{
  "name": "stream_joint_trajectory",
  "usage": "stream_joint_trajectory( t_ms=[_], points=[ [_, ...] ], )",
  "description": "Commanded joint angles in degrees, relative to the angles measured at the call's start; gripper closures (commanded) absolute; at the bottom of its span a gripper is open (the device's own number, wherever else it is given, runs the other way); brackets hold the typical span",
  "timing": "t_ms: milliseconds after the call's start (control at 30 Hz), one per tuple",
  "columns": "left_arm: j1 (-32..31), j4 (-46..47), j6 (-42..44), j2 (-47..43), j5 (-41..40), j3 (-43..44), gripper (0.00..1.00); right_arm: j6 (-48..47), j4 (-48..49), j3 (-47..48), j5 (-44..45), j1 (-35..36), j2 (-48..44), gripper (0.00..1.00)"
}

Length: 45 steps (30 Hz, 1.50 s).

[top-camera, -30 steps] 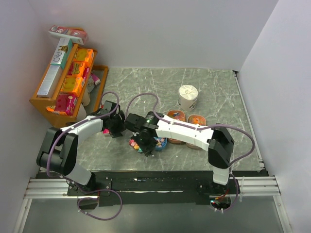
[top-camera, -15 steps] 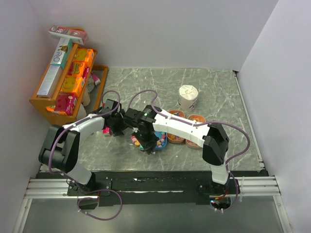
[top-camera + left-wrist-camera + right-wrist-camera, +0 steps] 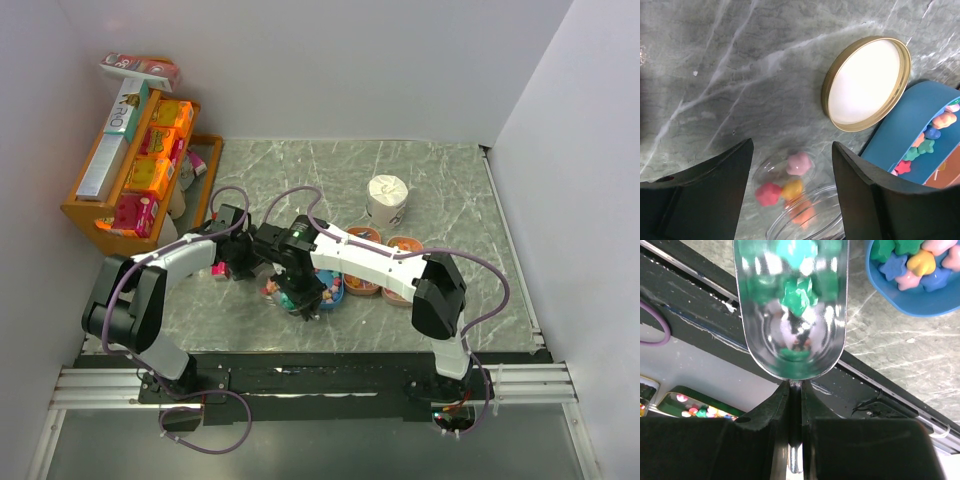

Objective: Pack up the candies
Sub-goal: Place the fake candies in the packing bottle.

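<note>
The candies [image 3: 912, 262] are tiny, glossy, star-like sweets in pink, green, yellow, blue and orange. They sit in three places. A heap fills the blue bowl [image 3: 900, 130]. A few pink, yellow and orange ones lie at the bottom of the clear jar [image 3: 810, 205]. One green star [image 3: 797, 292] rides in the metal scoop [image 3: 790, 325].

In the left wrist view the bowl is at 3 o'clock from the jar and the upturned gold lid [image 3: 867, 82] is at 1 o'clock, both on the marble table [image 3: 740, 60]. In the right wrist view the bowl is at 2 o'clock from the scoop.

The scoop's polished wall doubles the green star into smeared reflections, so a count is unsure. The jar's near rim is cut off by the frame edge, and the bowl is only partly in either wrist view. From above, both scoop and jar are partly hidden under the grippers.

The left arm [image 3: 175, 260] reaches toward 2 o'clock from its base, wrist angled down. The left gripper [image 3: 791, 150] has its jaws spread wide on either side of the jar, and I cannot tell whether the pads press the glass. The right arm [image 3: 365, 262] stretches across toward 9 o'clock, ending just beside the left wrist. The right gripper [image 3: 795, 388] is clenched on the scoop's thin handle.
</note>
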Motion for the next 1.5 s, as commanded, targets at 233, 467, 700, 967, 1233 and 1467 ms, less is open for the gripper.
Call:
stream_joint_trajectory(
  t_ms=[233,467,700,967,1233,1467],
  points=[
    [-0.38,1.47,0.43,-0.39,-0.94,1.66,0.3,0.45,-3.86,3.74,-0.25,-0.32,0.14,1.0],
    [-0.29,1.11,0.61,-0.57,-1.55,1.83,0.3,1.24,-4.39,4.18,0.81,-0.41,-0.91,1.0],
    [-0.38,0.41,0.87,-0.92,-2.08,2.45,0.3,1.59,-3.77,2.95,0.98,-0.41,-1.88,1.0],
    [-0.38,-0.64,1.05,-2.5,-2.69,3.5,0.28,1.68,-2.47,1.73,7.57,-0.06,-5.48,1.0],
    [-0.38,-3.19,2.36,-2.06,-4.72,6.31,0.24,-1.22,6.5,-8.19,16.54,3.02,-14.97,1.0],
    [-0.38,-3.46,2.98,-1.53,-4.89,8.42,0.23,1.06,7.91,-11.37,25.12,4.08,-18.48,1.0]
  ],
)
